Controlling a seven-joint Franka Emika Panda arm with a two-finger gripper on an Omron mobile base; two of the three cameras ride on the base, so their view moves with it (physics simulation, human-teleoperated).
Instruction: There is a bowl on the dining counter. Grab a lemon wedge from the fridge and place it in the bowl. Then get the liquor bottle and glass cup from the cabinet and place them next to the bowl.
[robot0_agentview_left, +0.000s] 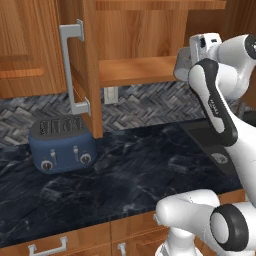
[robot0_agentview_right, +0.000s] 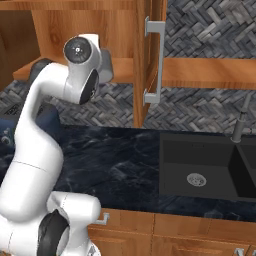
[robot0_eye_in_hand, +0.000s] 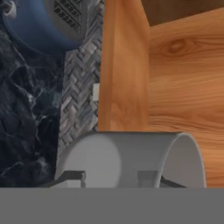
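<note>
Gripping the cup (robot0_eye_in_hand: 131, 159): fingertips (robot0_eye_in_hand: 148, 178) are sitting either side of its body, jaws wide apart. Cup is lying sideways in the hand view, its mouth facing right, nothing inside. Gripper (robot0_agentview_left: 186, 62) is holding the cup (robot0_agentview_left: 182, 64) level with the front edge of the cabinet (robot0_agentview_left: 140, 70) lower shelf, doors standing open, shelf bare as far as it's showing. From the right, the cup (robot0_agentview_right: 106, 67) is poking out behind the wrist. Toaster (robot0_agentview_left: 62, 145) is sitting on the counter (robot0_agentview_left: 135, 170) below left, well apart. Sink (robot0_agentview_right: 200, 170) is holding nothing.
</note>
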